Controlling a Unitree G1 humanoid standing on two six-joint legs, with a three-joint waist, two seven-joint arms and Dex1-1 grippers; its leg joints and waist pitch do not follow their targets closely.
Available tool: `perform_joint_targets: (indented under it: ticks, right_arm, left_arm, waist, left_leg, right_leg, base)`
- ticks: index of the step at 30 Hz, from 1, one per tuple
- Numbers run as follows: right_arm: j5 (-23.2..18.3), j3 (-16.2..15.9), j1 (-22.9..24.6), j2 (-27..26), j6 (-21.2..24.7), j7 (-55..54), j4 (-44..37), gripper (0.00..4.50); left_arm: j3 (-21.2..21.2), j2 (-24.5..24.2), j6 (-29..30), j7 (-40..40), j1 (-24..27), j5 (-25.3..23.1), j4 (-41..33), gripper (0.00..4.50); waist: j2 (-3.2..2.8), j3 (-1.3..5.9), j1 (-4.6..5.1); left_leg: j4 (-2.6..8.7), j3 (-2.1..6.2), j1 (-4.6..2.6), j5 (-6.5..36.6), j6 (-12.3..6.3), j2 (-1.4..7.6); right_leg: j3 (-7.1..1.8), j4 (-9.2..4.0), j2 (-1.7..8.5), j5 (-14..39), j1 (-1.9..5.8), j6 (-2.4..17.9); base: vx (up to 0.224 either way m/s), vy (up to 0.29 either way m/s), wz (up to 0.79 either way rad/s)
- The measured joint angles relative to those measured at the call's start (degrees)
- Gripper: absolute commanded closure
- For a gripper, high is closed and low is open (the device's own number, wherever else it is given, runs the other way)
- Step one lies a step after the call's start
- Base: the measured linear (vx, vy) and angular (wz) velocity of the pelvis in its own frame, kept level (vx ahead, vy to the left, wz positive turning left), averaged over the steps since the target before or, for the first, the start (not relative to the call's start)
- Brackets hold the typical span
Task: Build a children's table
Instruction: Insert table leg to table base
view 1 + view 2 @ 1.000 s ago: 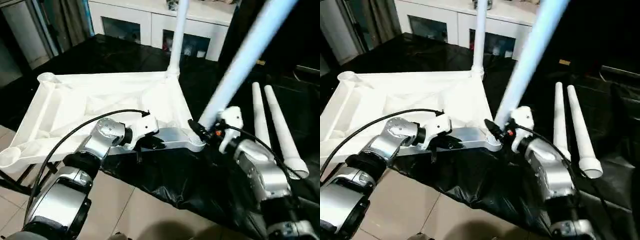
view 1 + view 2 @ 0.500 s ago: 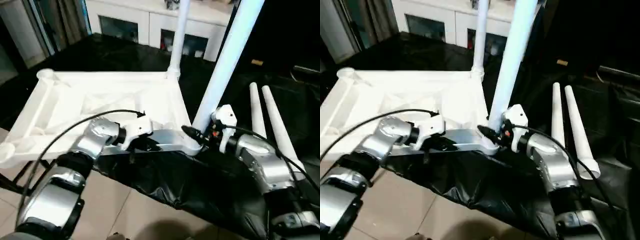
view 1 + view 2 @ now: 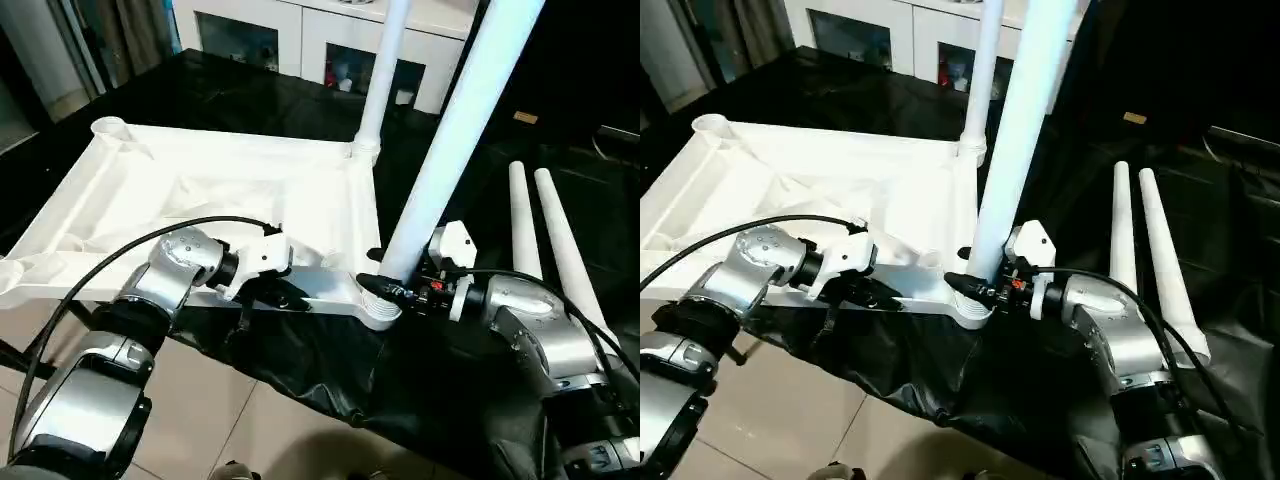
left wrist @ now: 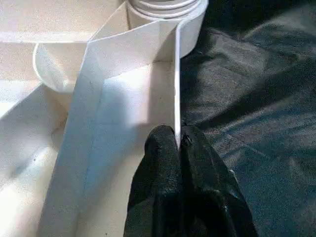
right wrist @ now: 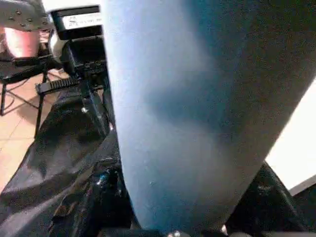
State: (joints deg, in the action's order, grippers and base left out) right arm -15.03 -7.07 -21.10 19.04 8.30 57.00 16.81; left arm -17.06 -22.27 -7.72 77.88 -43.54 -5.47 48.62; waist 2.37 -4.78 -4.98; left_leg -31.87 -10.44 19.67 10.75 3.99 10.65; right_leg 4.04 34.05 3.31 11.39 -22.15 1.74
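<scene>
The white table top (image 3: pixel 200 190) lies underside up on a black cloth. One white leg (image 3: pixel 385 60) stands upright in its far right corner socket. My right gripper (image 3: pixel 377 284) is shut on the lower end of a second leg (image 3: pixel 450 130), which stands nearly upright with its base at the near right corner socket (image 3: pixel 380 312). My left gripper (image 4: pixel 177 141) is shut on the thin near rim of the top, a little left of that socket. Two loose legs (image 3: pixel 525 230) (image 3: pixel 565 260) lie side by side to the right.
The black cloth (image 3: pixel 330 370) hangs over the work surface's near edge above a tiled floor (image 3: pixel 240 430). A white cabinet (image 3: pixel 300 30) stands behind. A black cable (image 3: pixel 150 245) loops over my left forearm.
The leg held by my right gripper has swung from a strong lean to nearly upright, its base now at the near right socket. My left gripper keeps its hold on the rim. The camera shifted.
</scene>
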Motion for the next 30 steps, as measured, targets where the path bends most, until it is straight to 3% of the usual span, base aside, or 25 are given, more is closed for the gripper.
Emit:
perform_joint_targets:
  ticks: [3,7,15,26,27,30]
  right_arm:
    - [1.19,2.18,-2.12,-3.13,-1.22,-6.85,3.84,2.61]
    - [3.47,4.5,-5.36,-5.51,-2.01,-16.79,8.31,2.61]
    - [5.78,6.66,-12.5,-11.12,-3.27,-32.62,17.26,2.61]
    - [6.6,8.87,-15.44,-14.12,-5.19,-37.5,21.11,2.61]
    - [6.59,8.93,-15.72,-14.35,-5.61,-37.72,21.7,2.26]
    - [6.16,9.4,-16.41,-14.75,-6.11,-37.63,23.04,1.88]
  left_arm:
    - [1.07,1.72,3.15,-4.97,-0.69,-0.52,0.92,4.5]
    - [1.58,4.7,7.85,-10.92,-1.79,-0.68,1.02,4.5]
    - [2.99,8.5,19.18,-20.34,-1.0,-1.05,-5.03,4.5]
    - [3.16,8.95,21.12,-23.74,0.36,-2.14,-9.06,4.5]
    - [3.17,8.85,21.43,-23.82,0.49,-2.17,-9.36,4.5]
    - [3.17,8.73,21.37,-23.87,0.64,-2.19,-9.55,4.5]
  waist:
    - [0.04,-0.34,0.13]
    - [-0.14,-0.83,0.35]
    - [-0.29,-0.91,1.28]
    - [-0.26,-0.83,1.61]
    - [-0.25,-0.83,1.68]
    - [-0.27,-0.84,1.83]
  left_leg:
    - [0.02,-0.01,-0.53,0.01,0.02,-0.02]
    - [0.19,0.04,-0.53,0.0,0.01,-0.13]
    - [0.21,0.02,-0.36,-0.01,-0.02,-0.35]
    - [0.35,0.0,-0.25,-0.02,-0.03,-0.28]
    - [0.35,0.0,-0.25,-0.02,-0.02,-0.28]
    - [0.35,0.0,-0.24,-0.02,-0.02,-0.29]
  right_leg:
    - [-0.03,-0.03,0.02,0.2,0.18,-0.33]
    - [-0.01,-0.64,0.06,0.21,0.17,-0.35]
    - [-0.21,-0.92,0.13,-0.19,0.14,0.12]
    - [-0.19,-0.86,0.08,-0.46,0.12,0.24]
    - [-0.19,-0.87,0.09,-0.46,0.12,0.24]
    - [-0.2,-0.88,0.08,-0.46,0.1,0.24]
  base:
    - [-0.017,0.001,-0.01]
    - [-0.028,0.004,-0.03]
    - [0.0,0.0,0.0]
    - [0.0,0.0,0.0]
    - [0.0,0.0,0.0]
    - [0.0,0.0,0.0]
